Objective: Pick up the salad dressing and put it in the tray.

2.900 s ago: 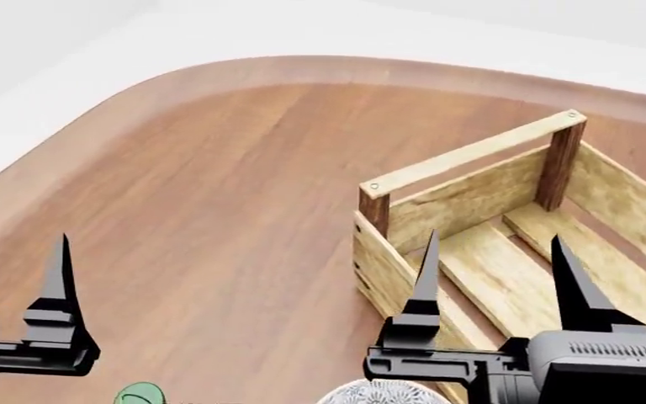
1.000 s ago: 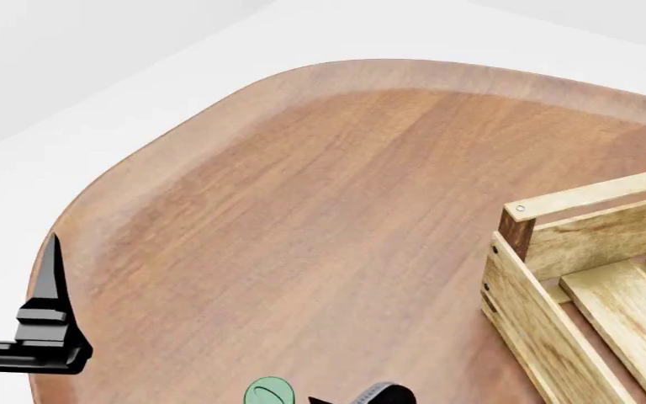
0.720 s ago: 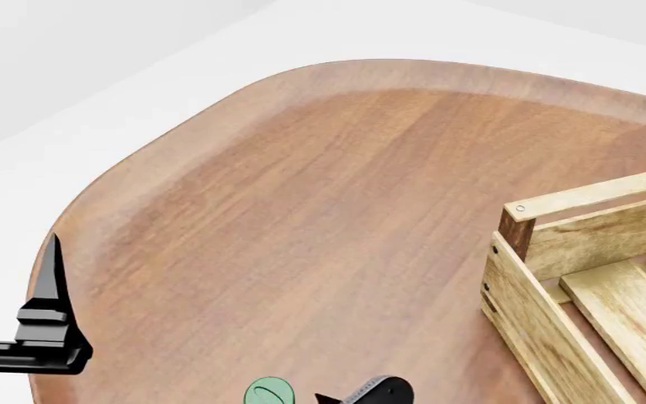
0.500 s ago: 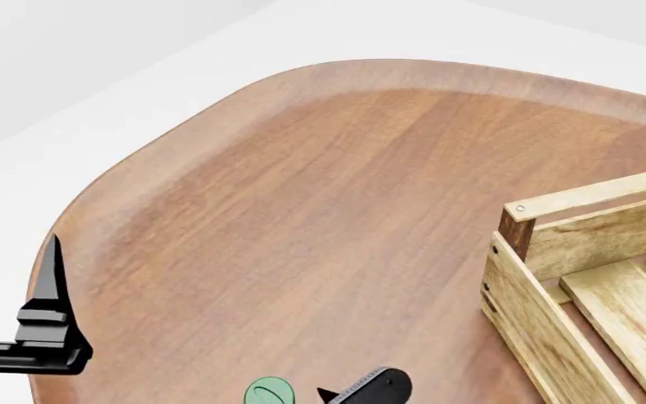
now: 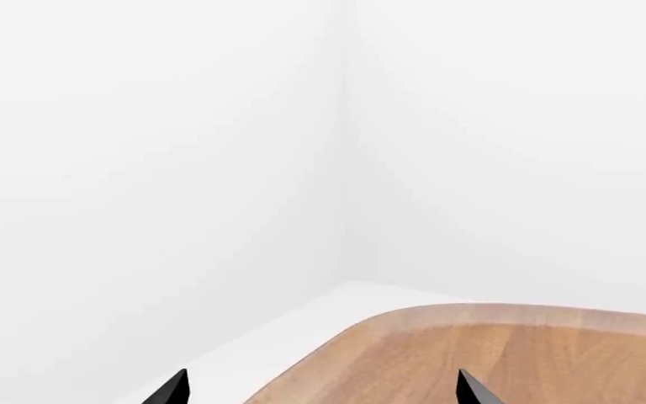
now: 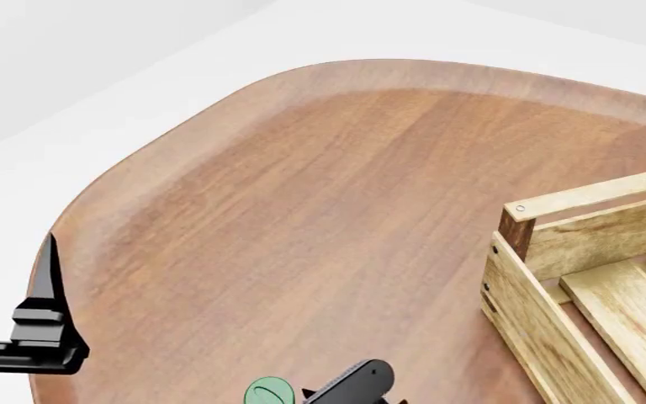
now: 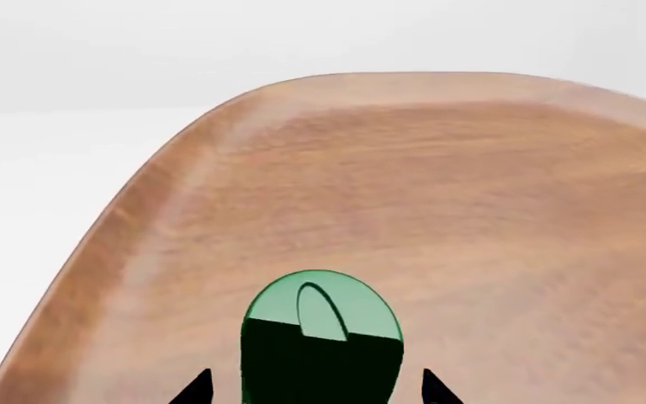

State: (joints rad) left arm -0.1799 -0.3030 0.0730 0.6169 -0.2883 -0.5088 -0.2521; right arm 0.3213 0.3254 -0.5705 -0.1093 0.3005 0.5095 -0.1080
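Right gripper [image 7: 314, 389]: fingertips spread, one on each side of the salad dressing [image 7: 320, 337]; no contact visible, nothing pinched.
Change: in the head view the right gripper [image 6: 352, 385] has risen further into frame beside the green cap compared with half a second ago; judged as final approach, grasp not yet closed.
Salad dressing position: on the table [image 6: 335, 210] near its front edge, well apart from the tray [image 6: 587, 295]; cap visible at the head view's bottom edge [image 6: 268, 392].
Left gripper [image 5: 317, 389]: fingertips spread, empty, at the table's left edge, idle.
Tray: empty in the visible part.
Writing: none legible; cap bears only a moulded flip-tab outline.
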